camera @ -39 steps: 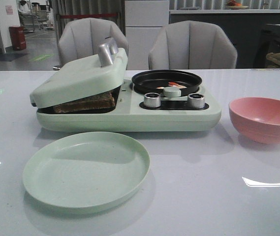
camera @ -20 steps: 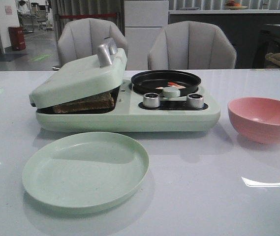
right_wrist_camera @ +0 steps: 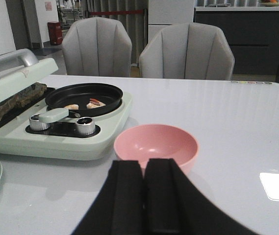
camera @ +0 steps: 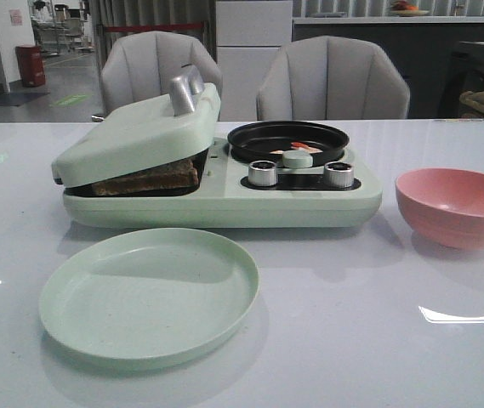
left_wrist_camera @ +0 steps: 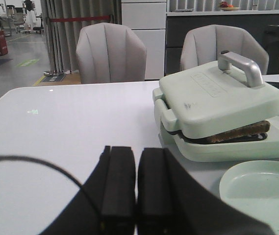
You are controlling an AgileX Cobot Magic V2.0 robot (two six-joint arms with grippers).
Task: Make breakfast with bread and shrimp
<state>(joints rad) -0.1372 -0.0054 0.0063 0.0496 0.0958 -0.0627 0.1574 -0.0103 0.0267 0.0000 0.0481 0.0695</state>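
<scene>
Only the wrist views showed the arms: the left pincer (left_wrist_camera: 136,188) and right pincer (right_wrist_camera: 144,196) each sat pressed closed and empty above the counter (camera: 352,340). The bread (camera: 148,178) lay clamped under the lid (camera: 131,136) of the breakfast maker (camera: 224,204). Two shrimp (right_wrist_camera: 91,104) lay in one black pan (right_wrist_camera: 83,95), beside one pink bowl (camera: 456,206) and one green plate (camera: 148,293).
</scene>
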